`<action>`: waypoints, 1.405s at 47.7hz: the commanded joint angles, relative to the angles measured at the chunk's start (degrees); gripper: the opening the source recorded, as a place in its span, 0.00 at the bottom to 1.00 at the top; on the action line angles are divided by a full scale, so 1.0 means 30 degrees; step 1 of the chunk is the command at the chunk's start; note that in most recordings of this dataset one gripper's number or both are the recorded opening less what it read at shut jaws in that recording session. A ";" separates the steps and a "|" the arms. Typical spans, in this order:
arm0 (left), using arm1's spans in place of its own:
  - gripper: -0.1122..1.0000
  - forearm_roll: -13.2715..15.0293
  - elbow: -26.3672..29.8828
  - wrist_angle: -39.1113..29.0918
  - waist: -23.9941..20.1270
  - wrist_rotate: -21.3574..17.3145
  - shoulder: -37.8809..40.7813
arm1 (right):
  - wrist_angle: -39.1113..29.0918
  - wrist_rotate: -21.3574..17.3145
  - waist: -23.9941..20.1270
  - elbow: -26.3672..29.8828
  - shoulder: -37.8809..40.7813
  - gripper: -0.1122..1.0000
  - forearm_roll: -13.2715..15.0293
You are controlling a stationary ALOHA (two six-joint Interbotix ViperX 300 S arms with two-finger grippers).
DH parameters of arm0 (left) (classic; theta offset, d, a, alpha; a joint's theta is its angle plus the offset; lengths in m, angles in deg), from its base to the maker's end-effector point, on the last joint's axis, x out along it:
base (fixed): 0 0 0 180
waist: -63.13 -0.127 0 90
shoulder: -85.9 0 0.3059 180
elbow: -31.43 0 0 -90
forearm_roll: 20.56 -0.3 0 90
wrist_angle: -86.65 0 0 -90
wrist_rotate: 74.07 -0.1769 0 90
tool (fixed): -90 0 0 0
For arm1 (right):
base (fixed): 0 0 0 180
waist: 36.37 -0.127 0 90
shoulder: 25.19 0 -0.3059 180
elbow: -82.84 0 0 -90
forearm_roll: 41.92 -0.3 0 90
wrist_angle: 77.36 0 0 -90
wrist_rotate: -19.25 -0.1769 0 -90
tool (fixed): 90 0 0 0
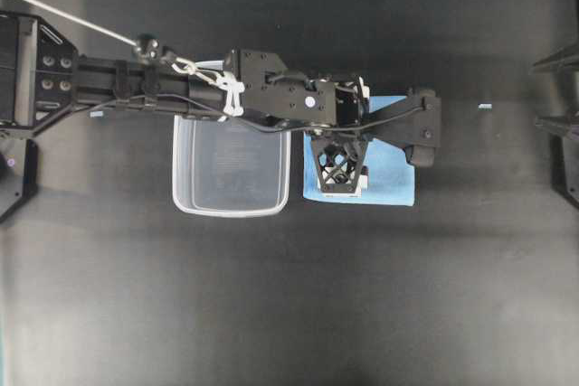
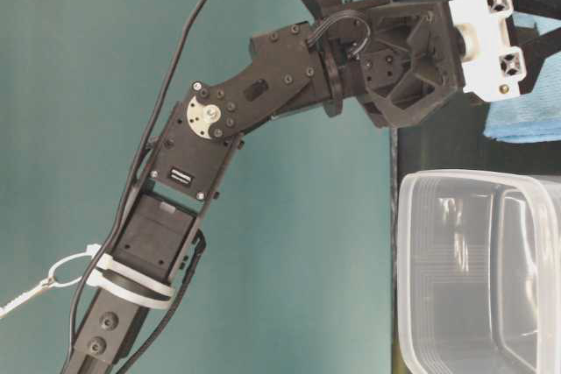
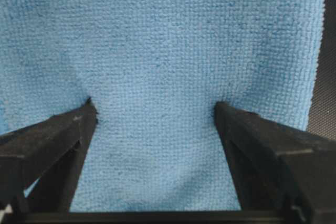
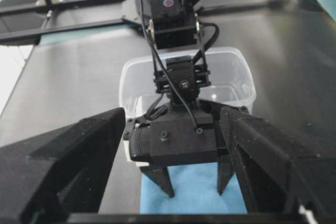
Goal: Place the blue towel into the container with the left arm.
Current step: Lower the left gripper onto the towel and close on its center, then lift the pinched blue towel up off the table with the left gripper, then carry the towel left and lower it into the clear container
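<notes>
Blue towel (image 1: 391, 174) mostly hidden under left arm (image 1: 271, 92); container (image 2: 473, 269) cut off by table-level view's edge.

Left arm (image 1: 271, 92) extended, jaws spread (pointing down).

the blue towel (image 3: 168, 51) under the left claw (image 3: 155, 114) is soft, looped microfibre cloth, matt and nubbly. beside the claw, the container (image 1: 231, 169) is clear, smooth, glossy plastic. the claw's fingers (image 3: 63, 135) are matt black plastic. the desk (image 1: 289, 296) looks dark and matt.
</notes>
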 commanded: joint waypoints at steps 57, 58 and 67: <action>0.15 -0.0059 -0.7119 -0.4160 0.0264 0.0117 -1.3652 | 0.0615 -0.0146 0.0059 0.0146 0.0088 0.74 -0.0029; 0.15 -0.0059 -0.7529 -0.3955 0.0264 0.0117 -1.3887 | 0.0674 -0.0146 0.0059 0.0146 0.0088 0.74 -0.0029; 0.15 -0.0059 -1.0488 -0.1611 0.0000 -0.0059 -1.5381 | 0.0996 -0.0176 0.0059 0.0146 0.0117 0.74 -0.0029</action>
